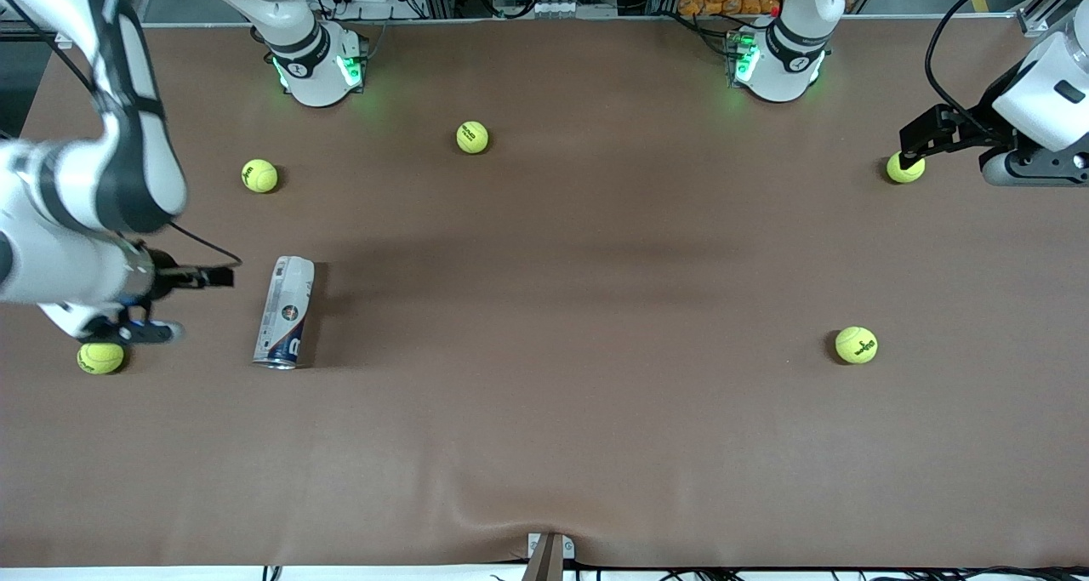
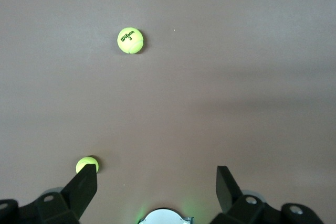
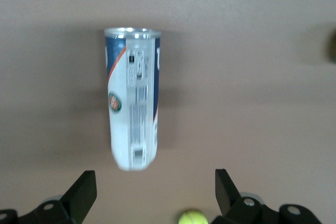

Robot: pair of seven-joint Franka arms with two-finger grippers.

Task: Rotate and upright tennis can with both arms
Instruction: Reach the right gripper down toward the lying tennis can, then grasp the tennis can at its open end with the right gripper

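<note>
The tennis can (image 1: 285, 313) lies on its side on the brown table toward the right arm's end, with its silver rim end nearer the front camera. In the right wrist view the can (image 3: 133, 100) lies ahead of the open fingers, apart from them. My right gripper (image 1: 191, 302) (image 3: 156, 187) is open and empty, up in the air beside the can. My left gripper (image 1: 917, 145) (image 2: 157, 182) is open and empty at the left arm's end of the table, high above a tennis ball (image 1: 904, 168) (image 2: 86, 164).
Loose tennis balls lie on the table: one under the right arm (image 1: 100, 357), two farther from the camera than the can (image 1: 259, 175) (image 1: 472, 137), and two toward the left arm's end (image 1: 856, 344) (image 2: 130, 40). One ball (image 3: 191, 217) shows low in the right wrist view.
</note>
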